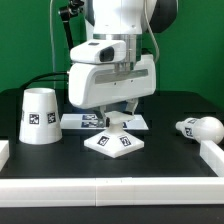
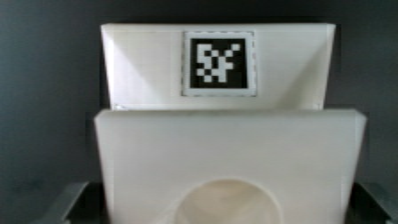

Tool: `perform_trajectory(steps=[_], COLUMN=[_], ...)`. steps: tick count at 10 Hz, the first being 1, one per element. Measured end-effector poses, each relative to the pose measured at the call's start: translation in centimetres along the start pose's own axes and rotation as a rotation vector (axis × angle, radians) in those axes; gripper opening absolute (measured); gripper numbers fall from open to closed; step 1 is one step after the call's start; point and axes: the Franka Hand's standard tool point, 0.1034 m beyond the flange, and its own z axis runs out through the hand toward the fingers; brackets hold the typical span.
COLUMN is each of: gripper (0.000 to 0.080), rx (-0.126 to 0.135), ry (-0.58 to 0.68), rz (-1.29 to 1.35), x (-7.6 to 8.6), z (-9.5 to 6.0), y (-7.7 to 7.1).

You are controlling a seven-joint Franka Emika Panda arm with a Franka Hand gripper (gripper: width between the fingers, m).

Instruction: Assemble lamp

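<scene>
Marker board [image 1: 82, 121] partly behind base [image 1: 112, 143]; wrist view blurred.

Looks onto a plain green backdrop [image 1: 30, 45], softly and evenly lit. Below, a matte black tabletop [image 1: 55, 160], edged at the front and near corners by a low white rail [image 1: 110, 192].

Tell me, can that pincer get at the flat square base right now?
Yes: the pincer already holds the top of the base, nothing lies on it, and the shade and bulb sit well off to either side.
</scene>
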Motion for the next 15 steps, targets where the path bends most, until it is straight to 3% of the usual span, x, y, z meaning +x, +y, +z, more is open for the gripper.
perform_trajectory(steps=[1, 6, 11, 15], gripper=[0.0535, 0.0537, 0.0537, 0.0537], rx=[0.000, -0.002, 0.023, 0.016], ry=[0.002, 0.027, 0.045, 0.078], rz=[0.012, 0.089, 0.516, 0.512], x=[0.5, 7.6, 13.9, 16.6], z=[0.0, -0.1, 0.1, 0.2], y=[0.0, 0.5, 0.2, 1.1])
